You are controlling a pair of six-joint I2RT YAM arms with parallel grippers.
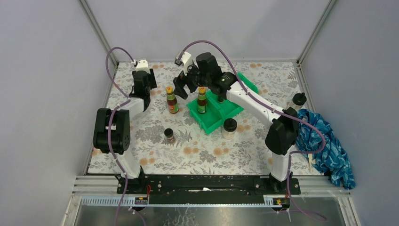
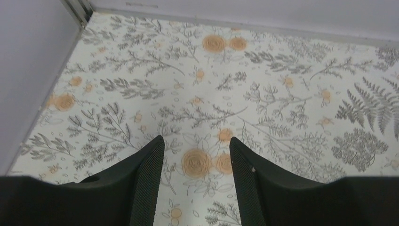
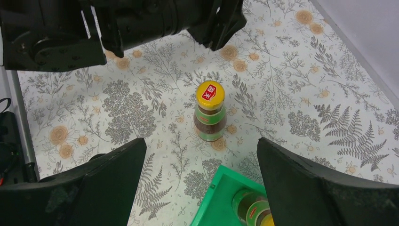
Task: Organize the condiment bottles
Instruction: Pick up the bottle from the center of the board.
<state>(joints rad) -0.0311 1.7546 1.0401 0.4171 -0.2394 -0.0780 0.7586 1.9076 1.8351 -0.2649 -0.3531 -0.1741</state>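
Yellow-capped brown bottle point(image 3: 210, 113) upright mid-table toward the far edge, second bottle point(image 1: 202, 100) inside the green bin point(image 1: 210, 125), right gripper point(image 3: 201, 142) poised above, jaws wide apart, left gripper point(image 2: 196, 145) low near the far-left corner, jaws apart, empty

The left arm point(image 1: 135, 105) and right arm point(image 1: 254, 100) are white links with black joints. Purple cables point(image 1: 107, 63) run behind the left gripper point(image 2: 196, 141). Its fingers point(image 2: 146, 188) are textured black.

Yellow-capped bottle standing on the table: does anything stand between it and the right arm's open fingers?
Nothing visible. In the right wrist view only bare table lies between the right fingers and the bottle. The green bin sits below the fingers, and the left arm is beyond the bottle.
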